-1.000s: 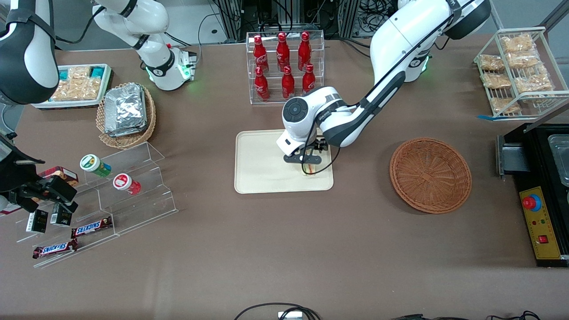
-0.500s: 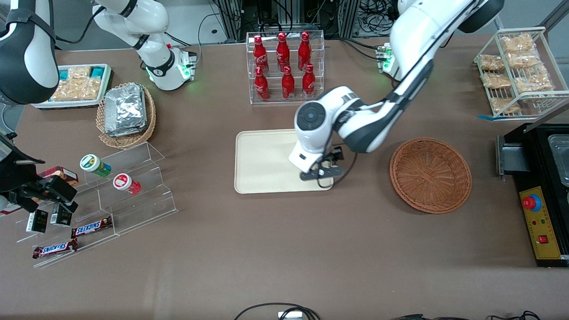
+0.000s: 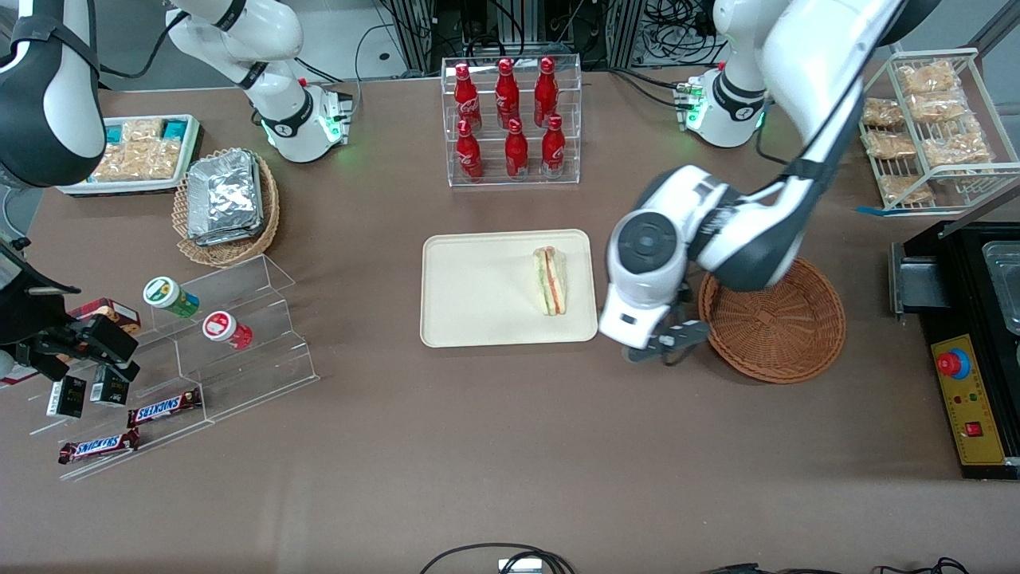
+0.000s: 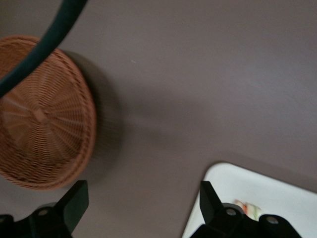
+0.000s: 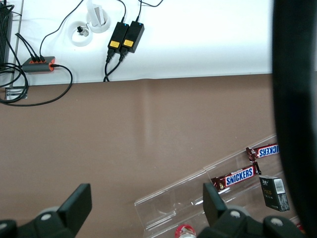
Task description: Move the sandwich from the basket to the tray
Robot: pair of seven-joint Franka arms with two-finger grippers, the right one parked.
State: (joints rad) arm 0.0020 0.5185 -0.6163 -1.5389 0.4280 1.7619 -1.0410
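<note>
The sandwich [image 3: 551,280], a pale wedge with red and green filling, lies on the cream tray [image 3: 478,295], close to the tray's edge nearest the basket. The round reddish-brown wicker basket [image 3: 785,335] holds nothing and also shows in the left wrist view [image 4: 42,119]. My gripper [image 3: 665,344] hangs above bare table between tray and basket, open, with nothing between its fingers [image 4: 74,201]. A corner of the tray [image 4: 257,186] and a sliver of the sandwich [image 4: 246,207] show in the left wrist view.
A clear rack of red bottles [image 3: 510,119] stands farther from the front camera than the tray. A wire rack of bagged snacks [image 3: 928,127] and a black control box [image 3: 968,399] sit at the working arm's end. Foil packets in a tan basket [image 3: 227,199] and acrylic steps [image 3: 231,335] lie toward the parked arm's end.
My gripper let go of the sandwich on the tray, rose and swung off the tray toward the basket. The sandwich now lies uncovered on the tray.
</note>
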